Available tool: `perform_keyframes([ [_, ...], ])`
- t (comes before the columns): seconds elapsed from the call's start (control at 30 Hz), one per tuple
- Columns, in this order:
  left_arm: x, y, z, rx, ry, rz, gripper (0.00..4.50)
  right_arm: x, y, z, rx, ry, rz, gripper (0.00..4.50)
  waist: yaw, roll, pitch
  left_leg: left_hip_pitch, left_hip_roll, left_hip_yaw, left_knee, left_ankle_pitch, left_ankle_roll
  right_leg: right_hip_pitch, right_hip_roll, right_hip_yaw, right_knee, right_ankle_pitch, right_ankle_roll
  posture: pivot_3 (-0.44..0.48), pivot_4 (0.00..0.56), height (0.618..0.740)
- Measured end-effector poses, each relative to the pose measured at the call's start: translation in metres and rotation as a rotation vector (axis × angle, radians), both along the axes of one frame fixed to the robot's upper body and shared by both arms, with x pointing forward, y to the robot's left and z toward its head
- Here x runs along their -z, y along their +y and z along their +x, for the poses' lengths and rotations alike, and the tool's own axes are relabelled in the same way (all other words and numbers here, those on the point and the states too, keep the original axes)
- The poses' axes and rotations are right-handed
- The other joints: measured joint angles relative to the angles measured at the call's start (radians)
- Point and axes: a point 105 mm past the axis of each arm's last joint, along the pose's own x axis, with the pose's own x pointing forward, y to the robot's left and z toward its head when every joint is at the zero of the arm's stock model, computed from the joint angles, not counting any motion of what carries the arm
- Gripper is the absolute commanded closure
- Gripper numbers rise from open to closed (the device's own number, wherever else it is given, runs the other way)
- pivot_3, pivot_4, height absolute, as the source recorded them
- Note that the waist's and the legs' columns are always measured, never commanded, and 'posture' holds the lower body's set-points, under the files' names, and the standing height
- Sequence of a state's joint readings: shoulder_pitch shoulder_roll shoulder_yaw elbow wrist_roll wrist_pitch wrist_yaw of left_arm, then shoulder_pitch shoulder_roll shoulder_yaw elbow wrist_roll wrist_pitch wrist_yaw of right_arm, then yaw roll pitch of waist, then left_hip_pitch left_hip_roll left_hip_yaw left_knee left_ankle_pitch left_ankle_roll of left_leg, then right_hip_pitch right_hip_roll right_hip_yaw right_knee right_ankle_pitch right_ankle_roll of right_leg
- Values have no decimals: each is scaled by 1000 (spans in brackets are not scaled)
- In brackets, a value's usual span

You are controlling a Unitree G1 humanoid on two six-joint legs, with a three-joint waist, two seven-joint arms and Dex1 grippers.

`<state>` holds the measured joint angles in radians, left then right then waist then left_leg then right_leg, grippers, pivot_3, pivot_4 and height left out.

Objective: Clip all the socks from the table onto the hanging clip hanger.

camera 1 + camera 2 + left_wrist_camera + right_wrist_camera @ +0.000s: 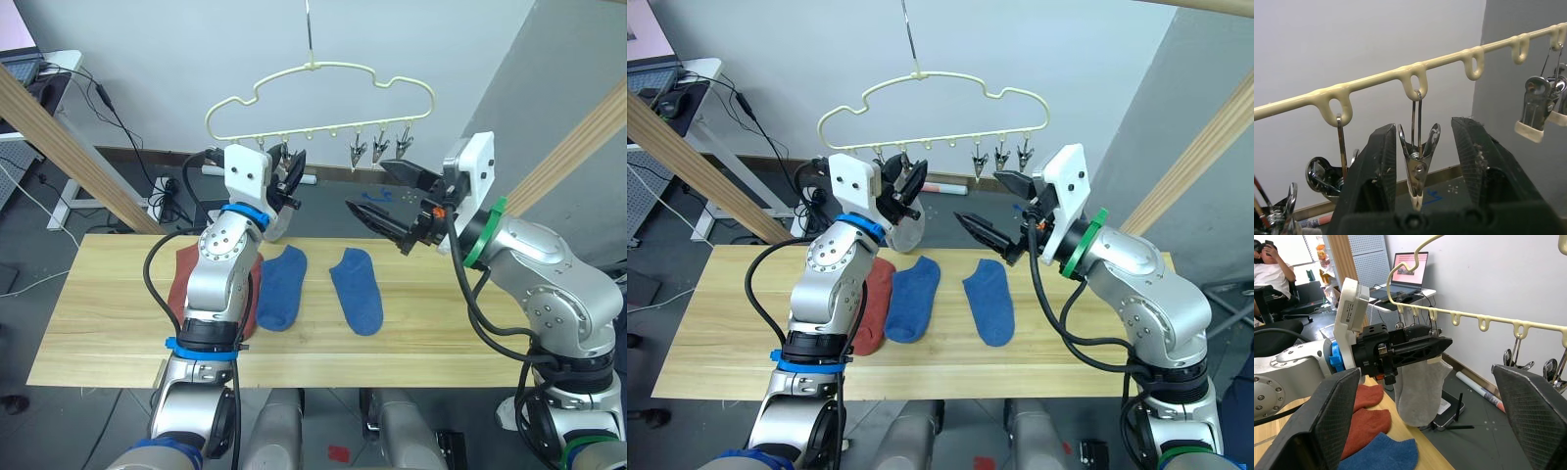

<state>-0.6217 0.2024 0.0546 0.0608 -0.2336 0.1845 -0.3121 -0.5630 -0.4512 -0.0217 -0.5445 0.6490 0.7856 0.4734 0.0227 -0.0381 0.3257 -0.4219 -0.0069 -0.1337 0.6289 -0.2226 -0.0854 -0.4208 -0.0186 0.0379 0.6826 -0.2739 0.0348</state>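
Left tool [1422, 161] sits released around a clip [1419, 161] on the hanger [318, 98]; right tool [392, 199] released beside it. Grey sock [1422, 391] hangs; blue socks [356, 287] and red socks [872, 304] lie below on the surface [98, 323].

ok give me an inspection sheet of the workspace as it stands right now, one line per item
Surface: pale plank table, socks lying from left of centre to just right of it.
Job's things: two blue socks and rust-red socks flat on the table; a grey sock hangs from the clip hanger at its left end; spare clips hang free at its right end.
Clutter: nothing seen on the table.
Grippers: left gripper open, fingers either side of a clip; right gripper open, empty, above the table.
Cables: black leads trail down the wall to the floor.
Surroundings: slanted wooden poles, laptop on a desk, seated person.
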Motion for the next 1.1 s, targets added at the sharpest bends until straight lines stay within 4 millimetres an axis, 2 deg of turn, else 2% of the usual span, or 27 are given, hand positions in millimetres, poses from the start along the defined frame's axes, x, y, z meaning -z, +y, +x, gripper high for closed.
perform_keyframes([
  [0.07,0,0,0,5,0,1,3922,0,0,0,0,0,0,0,0,0,0,0,0,0,0,0,0,0,0,0,0,0,0,118,317,740],
  [0.17,0,0,0,5,-1,0,4320,-1,0,0,0,-5,1,0,0,0,0,0,0,0,0,0,0,0,0,0,0,0,0,118,317,740],
  [0.4,-2,0,-1,9,0,0,4387,3,-1,1,17,5,-2,0,0,0,0,0,0,0,0,0,-1,0,0,0,0,0,0,125,293,740],
  [0.5,-2,4,-2,10,18,8,4387,31,-5,8,109,46,-97,0,0,0,0,0,0,0,0,1,-1,0,0,0,0,0,0,134,296,740],
  [0.63,-7,13,-5,23,47,4,4387,91,-8,22,237,169,-253,0,0,0,0,0,0,0,0,1,-2,0,0,0,0,0,0,138,292,740],
  [0.7,-7,15,-6,36,79,-23,4387,114,-3,30,276,207,-291,0,0,0,0,1,0,0,0,1,-2,0,0,0,0,0,0,139,290,740],
  [1.0,-5,17,-16,135,222,-146,4387,186,14,50,346,357,-368,0,0,0,0,1,0,0,0,1,-2,0,0,0,0,0,0,162,311,740],
  [1.1,-7,19,-18,141,234,-152,4387,201,19,50,357,414,-370,0,0,0,0,1,0,0,0,1,-2,0,0,0,0,0,0,165,309,740],
])
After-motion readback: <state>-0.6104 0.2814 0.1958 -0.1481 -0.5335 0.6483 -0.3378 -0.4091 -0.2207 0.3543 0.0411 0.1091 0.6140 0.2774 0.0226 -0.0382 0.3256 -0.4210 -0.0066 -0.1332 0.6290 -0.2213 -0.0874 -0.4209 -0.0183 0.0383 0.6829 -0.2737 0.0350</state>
